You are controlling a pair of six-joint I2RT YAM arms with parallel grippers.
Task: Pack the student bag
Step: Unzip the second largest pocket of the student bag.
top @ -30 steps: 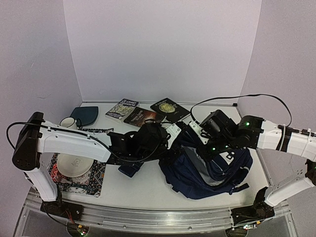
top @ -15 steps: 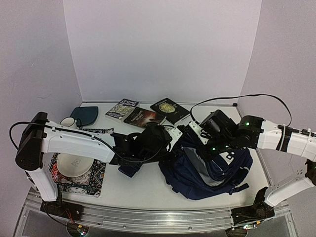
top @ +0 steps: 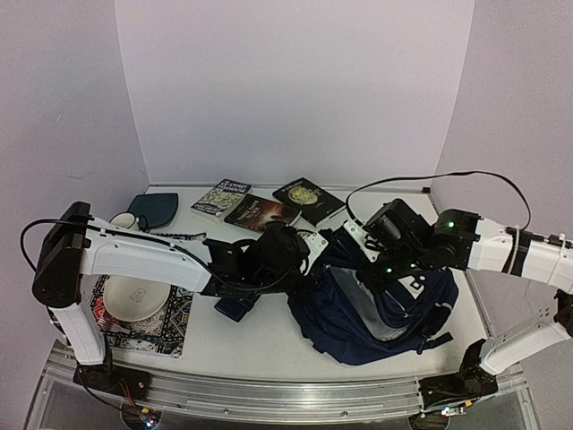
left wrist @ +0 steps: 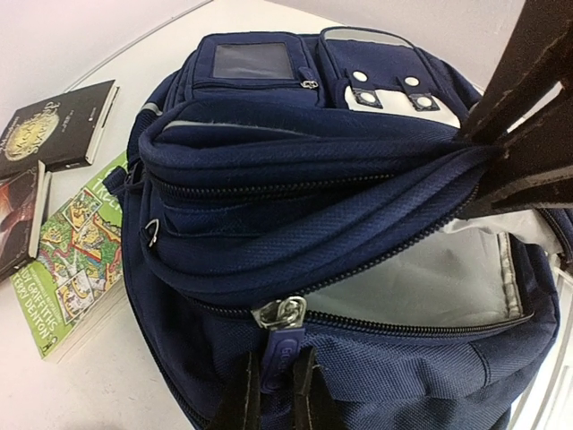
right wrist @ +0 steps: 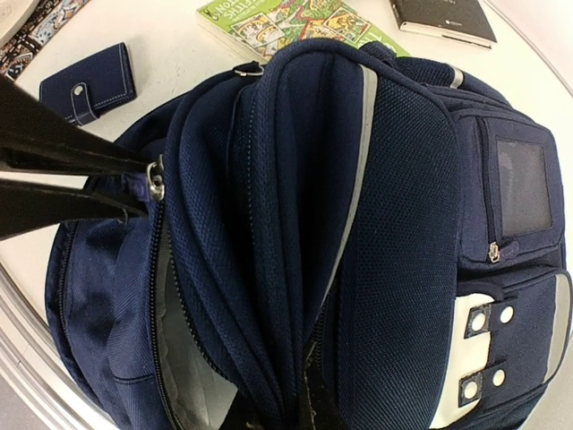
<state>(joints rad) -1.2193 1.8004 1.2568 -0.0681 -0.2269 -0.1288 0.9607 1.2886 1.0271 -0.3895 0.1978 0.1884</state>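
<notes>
Left end effector (left wrist: 277,374) closed on one student bag (left wrist: 295,210).

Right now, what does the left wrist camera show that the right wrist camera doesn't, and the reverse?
Only the left wrist view shows the gold emblem on the black book and a third, dark book at the frame's left edge. Only the right wrist view shows the navy wallet and a corner of the patterned mat. Both show the student bag unzipped with its grey lining exposed, the green book, and the left gripper shut on the zipper pull.
</notes>
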